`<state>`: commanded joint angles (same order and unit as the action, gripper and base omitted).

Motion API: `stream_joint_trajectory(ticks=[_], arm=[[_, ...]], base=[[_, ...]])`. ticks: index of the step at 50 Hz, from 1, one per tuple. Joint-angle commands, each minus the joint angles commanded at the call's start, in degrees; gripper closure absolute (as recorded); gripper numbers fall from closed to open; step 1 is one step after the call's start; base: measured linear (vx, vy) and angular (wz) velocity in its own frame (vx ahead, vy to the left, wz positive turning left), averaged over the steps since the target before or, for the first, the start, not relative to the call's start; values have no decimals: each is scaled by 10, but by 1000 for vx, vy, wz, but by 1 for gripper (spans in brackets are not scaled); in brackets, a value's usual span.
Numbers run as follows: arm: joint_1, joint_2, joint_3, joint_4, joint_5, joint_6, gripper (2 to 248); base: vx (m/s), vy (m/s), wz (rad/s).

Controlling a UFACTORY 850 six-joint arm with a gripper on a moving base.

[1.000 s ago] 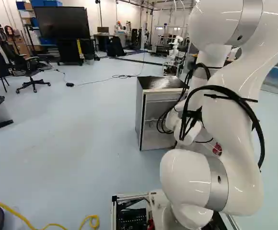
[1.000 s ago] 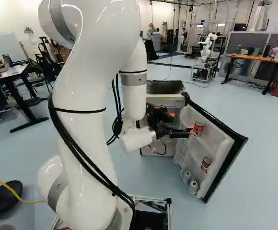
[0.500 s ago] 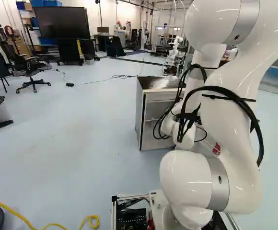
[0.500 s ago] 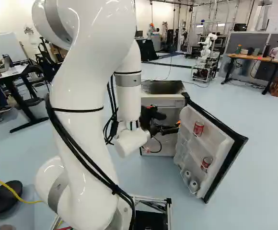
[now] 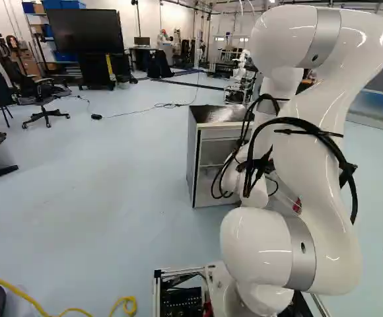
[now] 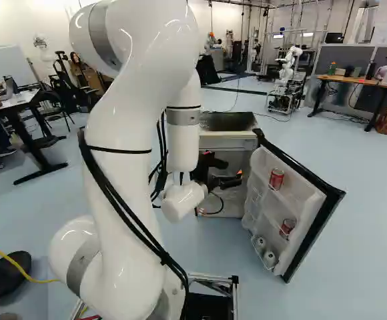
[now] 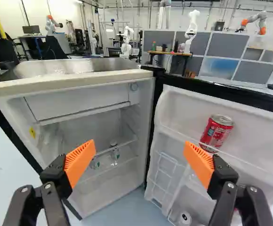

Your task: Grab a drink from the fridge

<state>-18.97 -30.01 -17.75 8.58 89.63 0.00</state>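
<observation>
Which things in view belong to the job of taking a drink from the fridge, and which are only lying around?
For the job:
fridge
open door
two red cans
end effector

Not for the job:
yellow cable
office chair
large screen

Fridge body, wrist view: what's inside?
In the fridge: a closed flap up top, at least two clear containers lower down, likely bottles. Whatever sits behind the flap is hidden; one orange finger pad also covers part of the interior.

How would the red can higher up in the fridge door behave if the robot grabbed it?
The red can looks smooth and metallic, so perhaps a little slippery, but probably fairly stiff. Its round side means it would likely roll if laid down.
</observation>
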Motion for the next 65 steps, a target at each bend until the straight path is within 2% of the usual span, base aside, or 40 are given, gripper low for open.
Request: stream_joint_trajectory(ticks=[10, 31, 48, 65], arm=[[0, -20, -7, -14, 0, 0, 3], [0, -61, -22, -16, 0, 0, 3], [0, -67, -25, -14, -1, 0, 3], [-11, -76, -40, 8, -14, 0, 3]], base=[[0, 0, 0], [0, 0, 0], [0, 0, 0], [0, 0, 0]])
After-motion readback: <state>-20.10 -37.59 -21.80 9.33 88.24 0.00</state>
